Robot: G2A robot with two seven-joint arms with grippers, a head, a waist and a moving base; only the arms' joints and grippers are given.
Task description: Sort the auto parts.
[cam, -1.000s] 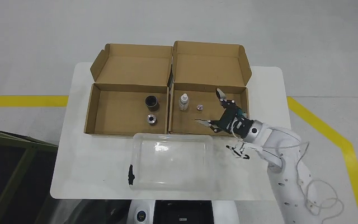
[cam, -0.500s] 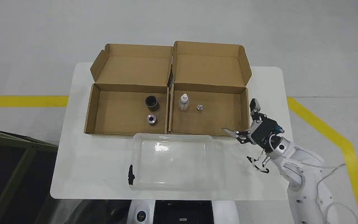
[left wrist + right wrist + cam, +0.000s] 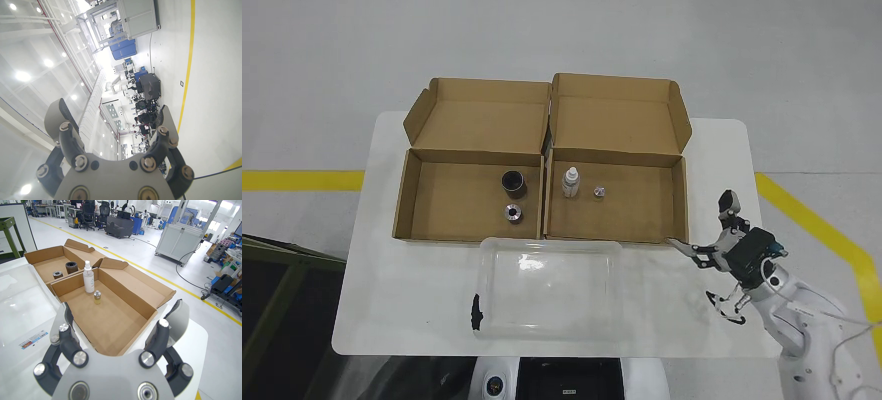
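The right gripper (image 3: pixel 703 222) hangs at the lower right of the top view, its arm angled in from the corner, jaws spread wide and empty beside the right open cardboard box (image 3: pixel 679 190). A white spray bottle (image 3: pixel 570 183) and a small metal-capped vial (image 3: pixel 598 190) stand inside it. The left gripper (image 3: pixel 112 105), likewise wide open and empty, points into the hall.

The right pincer (image 3: pixel 704 224) gapes wide and empty, and the left pincer (image 3: pixel 112 106) is likewise spread.
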